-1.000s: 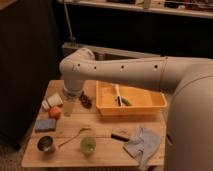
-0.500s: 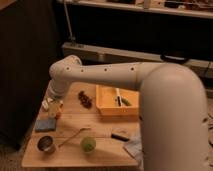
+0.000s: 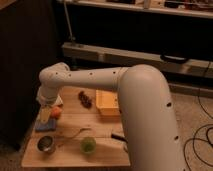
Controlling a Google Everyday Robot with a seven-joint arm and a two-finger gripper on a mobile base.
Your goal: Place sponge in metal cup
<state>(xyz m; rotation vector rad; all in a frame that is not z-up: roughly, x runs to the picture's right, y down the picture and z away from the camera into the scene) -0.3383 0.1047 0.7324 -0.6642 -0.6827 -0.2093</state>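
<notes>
The blue sponge (image 3: pixel 44 125) lies flat on the left side of the wooden table (image 3: pixel 75 156). The metal cup (image 3: pixel 46 144) stands upright just in front of it, near the table's front left corner. My gripper (image 3: pixel 46 115) hangs down from the white wrist right above the sponge's far edge. The large white arm (image 3: pixel 100 80) crosses the view from the right and hides the right part of the table.
A small orange (image 3: pixel 56 112) sits right beside the gripper. A dark brown object (image 3: pixel 85 98) and a yellow tray (image 3: pixel 107 102) lie further back. A green round object (image 3: pixel 88 145) and a thin utensil (image 3: pixel 75 135) are at the front.
The arm has swung left and forward. The gripper has come down over the sponge at the table's left side, and the arm now covers more of the right side.
</notes>
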